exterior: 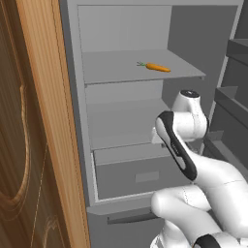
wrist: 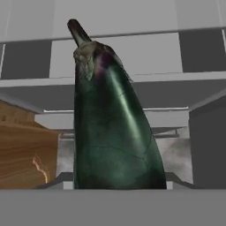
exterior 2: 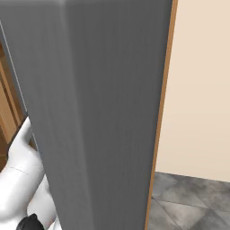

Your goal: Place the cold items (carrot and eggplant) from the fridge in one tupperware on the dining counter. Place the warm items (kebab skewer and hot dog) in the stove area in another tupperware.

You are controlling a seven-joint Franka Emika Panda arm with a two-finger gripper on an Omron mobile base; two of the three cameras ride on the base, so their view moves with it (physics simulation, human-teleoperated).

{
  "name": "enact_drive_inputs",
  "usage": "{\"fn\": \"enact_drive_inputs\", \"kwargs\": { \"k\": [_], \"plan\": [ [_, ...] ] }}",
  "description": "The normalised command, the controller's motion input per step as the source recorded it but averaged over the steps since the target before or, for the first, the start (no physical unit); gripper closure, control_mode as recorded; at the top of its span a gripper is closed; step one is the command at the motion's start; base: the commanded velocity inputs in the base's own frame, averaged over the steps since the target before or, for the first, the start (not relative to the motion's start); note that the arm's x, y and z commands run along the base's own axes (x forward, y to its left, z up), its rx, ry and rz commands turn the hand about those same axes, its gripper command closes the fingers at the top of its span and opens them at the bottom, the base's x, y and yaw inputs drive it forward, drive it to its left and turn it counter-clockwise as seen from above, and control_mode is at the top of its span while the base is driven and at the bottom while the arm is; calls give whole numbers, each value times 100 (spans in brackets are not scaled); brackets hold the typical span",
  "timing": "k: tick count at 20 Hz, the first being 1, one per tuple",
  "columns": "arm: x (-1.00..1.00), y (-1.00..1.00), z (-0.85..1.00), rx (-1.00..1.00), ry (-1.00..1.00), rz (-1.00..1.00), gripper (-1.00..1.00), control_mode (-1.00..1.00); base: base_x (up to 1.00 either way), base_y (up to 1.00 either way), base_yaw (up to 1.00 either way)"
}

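Eggplant (wrist: 112,128) fills the hand view, apparently gripped at its fat end by half-open jaws inside the fridge (exterior: 140,131); judge it smooth, firm, top-heavy, so keep your hold low.

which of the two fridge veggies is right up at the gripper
The dark eggplant, looming stem-up close before the hand camera; the orange carrot lies apart on the upper fridge shelf.

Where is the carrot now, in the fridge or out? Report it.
In. The carrot lies on its side on the upper shelf of the open fridge, in the left base view.
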Motion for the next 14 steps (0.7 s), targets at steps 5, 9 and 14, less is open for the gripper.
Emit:
{"fn": "enact_drive_inputs", "kwargs": {
  "k": [5, 9, 14],
  "plan": [
    [-70, 19, 54, 0, 2, 0, 100, -100, 0, 0, 0],
    [-89, 17, 11, -1, -3, 0, 100, -100, 0, 0, 0],
    [-74, 9, 5, 0, -23, 0, 100, 100, -19, 2, 0]
  ]
}}
